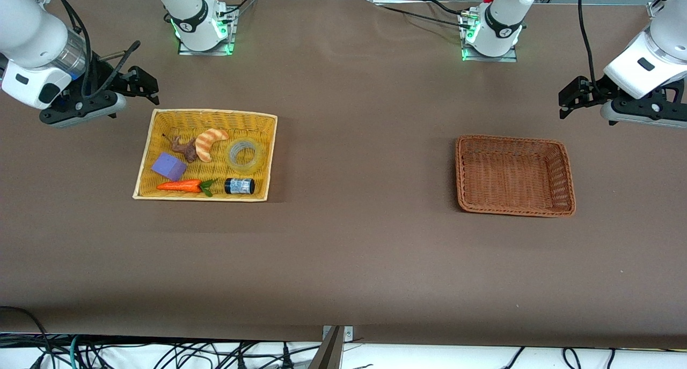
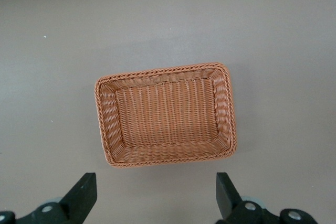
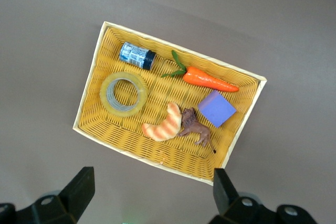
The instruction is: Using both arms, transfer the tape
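The tape (image 1: 234, 155), a translucent yellowish ring, lies flat in a yellow wicker basket (image 1: 214, 111) toward the right arm's end of the table. It also shows in the right wrist view (image 3: 105, 95). My right gripper (image 1: 147, 87) hangs open and empty over the bare table just off a corner of that basket; in its wrist view (image 3: 152, 182) the fingers stand wide apart. My left gripper (image 1: 570, 98) hangs open and empty over the table beside an empty brown wicker basket (image 1: 512, 139), which shows in the left wrist view (image 2: 163, 72) ahead of the gripper (image 2: 156, 187).
The yellow basket also holds a dark jar with a blue label (image 1: 239, 186) next to the tape, a toy carrot (image 1: 180, 185), a purple block (image 1: 168, 165), a croissant (image 1: 208, 142) and a brown animal figure (image 1: 188, 148). Brown tabletop lies between the two baskets.
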Action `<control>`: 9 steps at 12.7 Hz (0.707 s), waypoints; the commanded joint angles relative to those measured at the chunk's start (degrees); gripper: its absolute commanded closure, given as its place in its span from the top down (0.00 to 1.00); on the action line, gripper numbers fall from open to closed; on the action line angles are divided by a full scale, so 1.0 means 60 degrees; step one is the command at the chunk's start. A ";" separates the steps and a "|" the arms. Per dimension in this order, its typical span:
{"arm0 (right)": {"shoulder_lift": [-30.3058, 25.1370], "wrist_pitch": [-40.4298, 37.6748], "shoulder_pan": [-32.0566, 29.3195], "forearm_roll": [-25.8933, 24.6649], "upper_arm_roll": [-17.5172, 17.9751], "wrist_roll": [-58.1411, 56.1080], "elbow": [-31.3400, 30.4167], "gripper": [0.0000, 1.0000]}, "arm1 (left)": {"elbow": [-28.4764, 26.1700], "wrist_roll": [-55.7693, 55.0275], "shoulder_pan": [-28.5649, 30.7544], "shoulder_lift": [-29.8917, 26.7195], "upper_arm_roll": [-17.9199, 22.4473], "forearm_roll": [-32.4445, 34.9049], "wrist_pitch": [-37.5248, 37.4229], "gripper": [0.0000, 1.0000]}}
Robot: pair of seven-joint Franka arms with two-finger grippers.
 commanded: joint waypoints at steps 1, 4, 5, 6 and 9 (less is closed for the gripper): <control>-0.0172 -0.0333 -0.0036 0.0022 0.0020 -0.0079 0.0008 1.00 | 0.0234 0.0097 -0.0010 0.0060 -0.0037 0.0012 -0.0219 1.00; -0.0172 -0.0364 -0.0050 0.0007 -0.0038 -0.0092 0.0008 1.00 | 0.0234 0.0097 -0.0010 0.0045 -0.0037 0.0012 -0.0219 1.00; -0.0172 -0.0320 -0.0036 0.0007 -0.0038 -0.0107 0.0008 1.00 | 0.0234 0.0097 -0.0010 0.0060 -0.0037 0.0012 -0.0219 1.00; -0.0157 -0.0319 -0.0035 0.0007 -0.0038 -0.0107 0.0008 1.00 | 0.0234 0.0097 -0.0010 0.0060 -0.0037 0.0012 -0.0219 1.00; -0.0157 -0.0348 -0.0035 0.0007 -0.0038 -0.0093 -0.0006 1.00 | 0.0234 0.0097 -0.0010 0.0045 -0.0037 0.0012 -0.0219 1.00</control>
